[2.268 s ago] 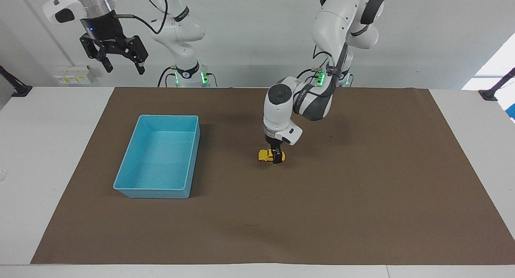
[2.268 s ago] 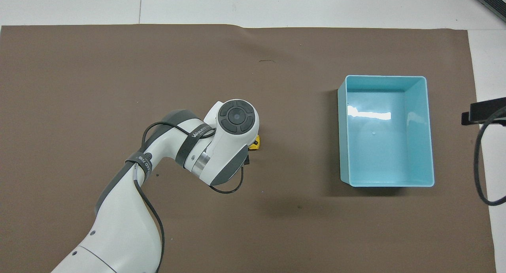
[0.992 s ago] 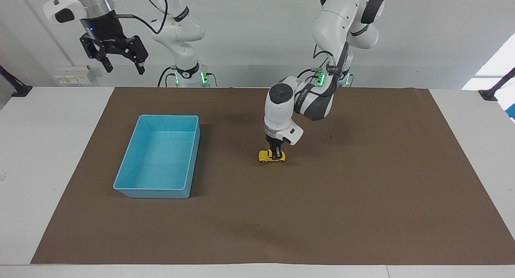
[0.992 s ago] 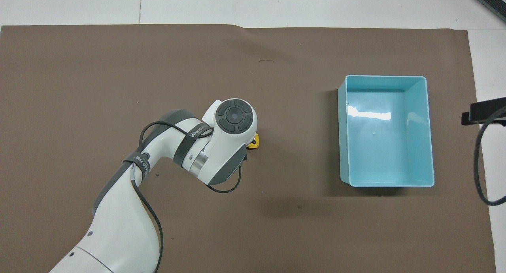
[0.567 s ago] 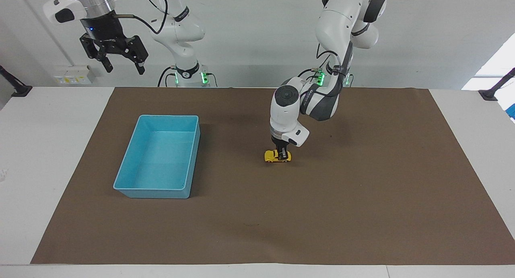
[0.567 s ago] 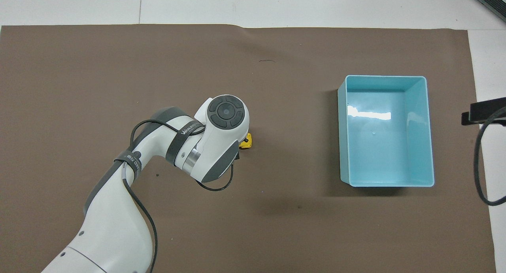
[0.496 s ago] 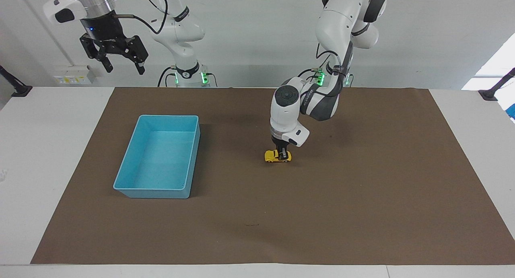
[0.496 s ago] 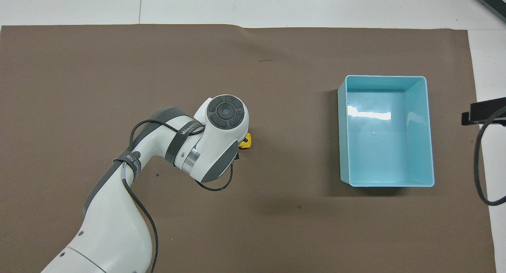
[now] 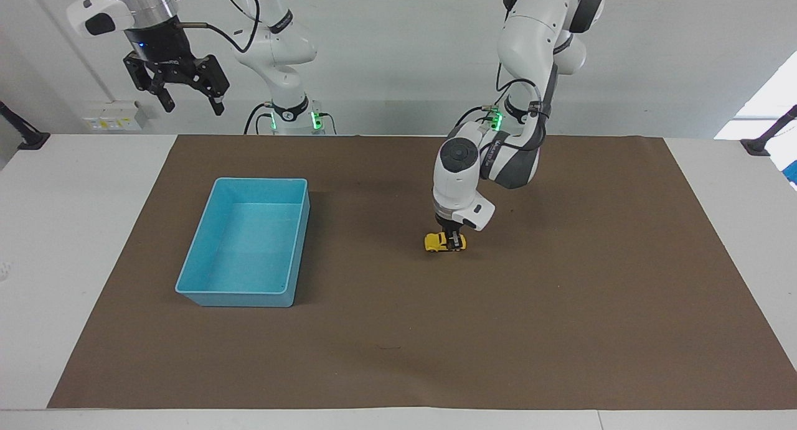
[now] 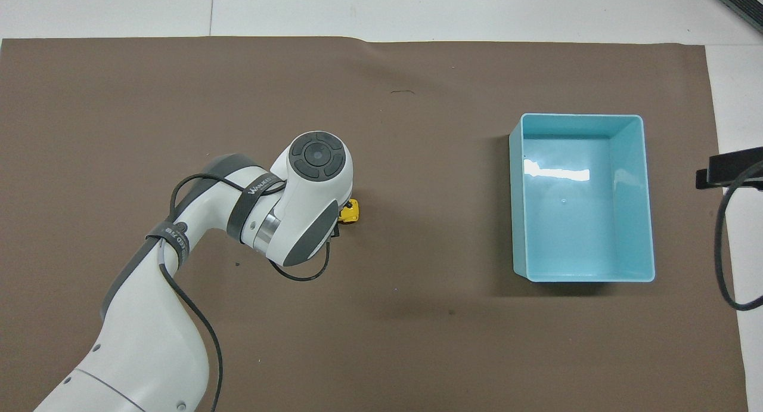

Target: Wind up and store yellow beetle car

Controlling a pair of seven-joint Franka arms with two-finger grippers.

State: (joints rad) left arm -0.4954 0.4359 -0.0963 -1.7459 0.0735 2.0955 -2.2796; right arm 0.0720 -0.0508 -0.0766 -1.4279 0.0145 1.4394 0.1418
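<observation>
The yellow beetle car — tiny, rounded, dark-wheeled — sits on the brown mat, well apart from the blue bin, pinched by the left hand. The right hand waits, fingers spread.

Left pincer pointing straight down, fingers closed, arm bent low, right pincer raised high, fingers spread, waiting.

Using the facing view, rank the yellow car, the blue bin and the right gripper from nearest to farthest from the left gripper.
1. Yellow beetle car: on the mat, gripped by the left gripper.
2. Blue bin: toward the right arm's end.
3. Right gripper: waiting high above the table's edge.
</observation>
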